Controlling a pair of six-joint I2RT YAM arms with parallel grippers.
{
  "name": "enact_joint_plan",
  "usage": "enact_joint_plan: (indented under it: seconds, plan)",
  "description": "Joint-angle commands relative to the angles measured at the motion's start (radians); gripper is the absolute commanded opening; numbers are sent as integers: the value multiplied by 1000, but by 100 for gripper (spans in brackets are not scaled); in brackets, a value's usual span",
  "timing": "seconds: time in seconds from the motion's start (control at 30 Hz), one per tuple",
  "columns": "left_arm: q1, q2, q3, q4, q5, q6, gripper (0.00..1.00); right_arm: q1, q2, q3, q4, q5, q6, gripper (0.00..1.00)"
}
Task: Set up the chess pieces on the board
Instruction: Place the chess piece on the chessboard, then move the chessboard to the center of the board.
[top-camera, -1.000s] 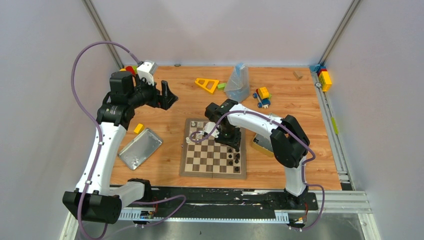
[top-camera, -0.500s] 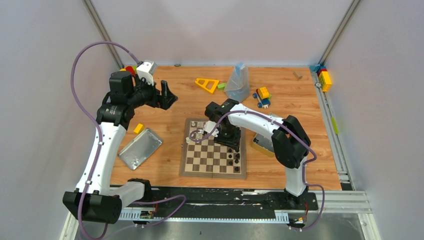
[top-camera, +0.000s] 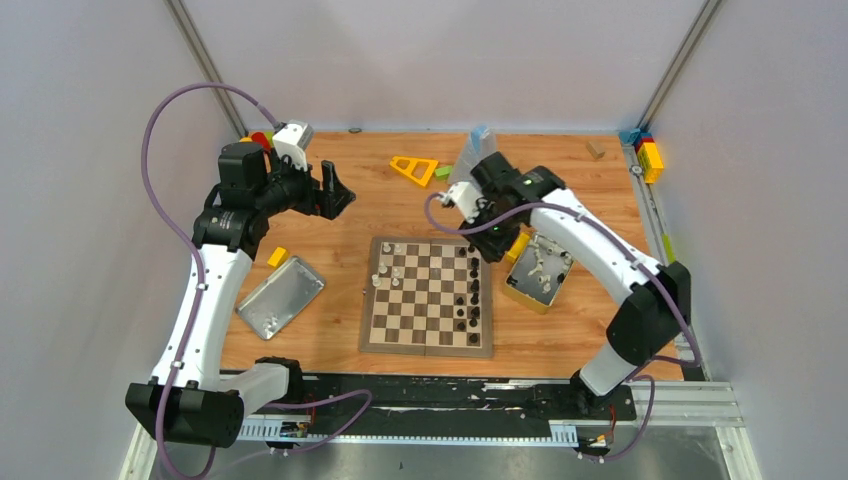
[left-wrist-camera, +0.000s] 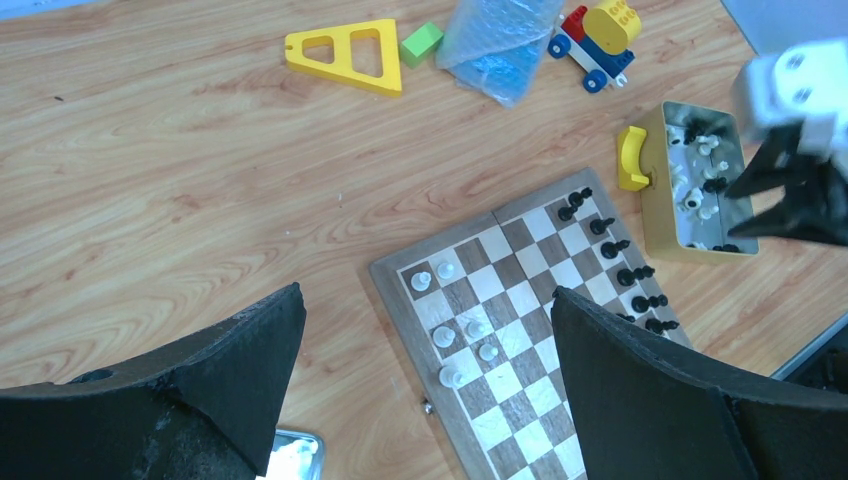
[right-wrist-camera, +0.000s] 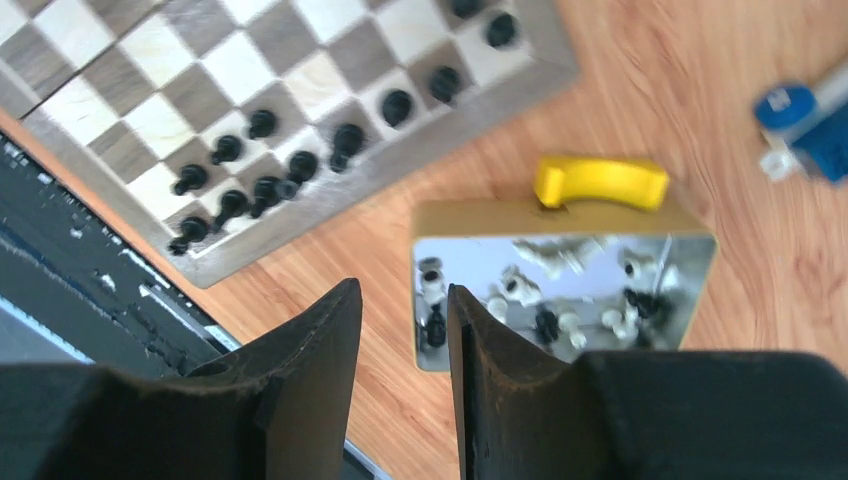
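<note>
Tiny black and cream chess pieces (top-camera: 474, 296): black ones along right edge of brown-and-cream checked wooden board (top-camera: 420, 310) mid-desk, few cream at far left, more in yellow-sided tin box (right-wrist-camera: 470, 218). Right end effector (right-wrist-camera: 402, 295) hovers between board and tin, narrowly parted, seemingly empty. Left end effector (left-wrist-camera: 425, 320) gapes wide, empty.

Left tool (left-wrist-camera: 425, 310) jaws wide apart, nothing between them, above bench (left-wrist-camera: 200, 180). Board (left-wrist-camera: 530, 300): white pieces (left-wrist-camera: 447, 270) on left part, black pieces (left-wrist-camera: 613, 247) lined along right edge. Yellow tin (left-wrist-camera: 655, 215) just beside that edge, loose pieces (left-wrist-camera: 700, 190) inside.
</note>
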Motion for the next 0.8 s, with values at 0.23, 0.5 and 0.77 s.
enact_joint_plan:
  seconds: [0.23, 0.5, 0.77]
  plan:
    - [11, -26, 3, 37, 30, -13, 100, -426, -50, -170, 242, 15, 174, 38]
    - [12, -40, -17, 50, 31, -15, 100, -526, 102, -191, 312, -24, 211, 31]
    - [11, -48, -25, 53, 29, -13, 100, -526, 214, -171, 396, 6, 224, 27]
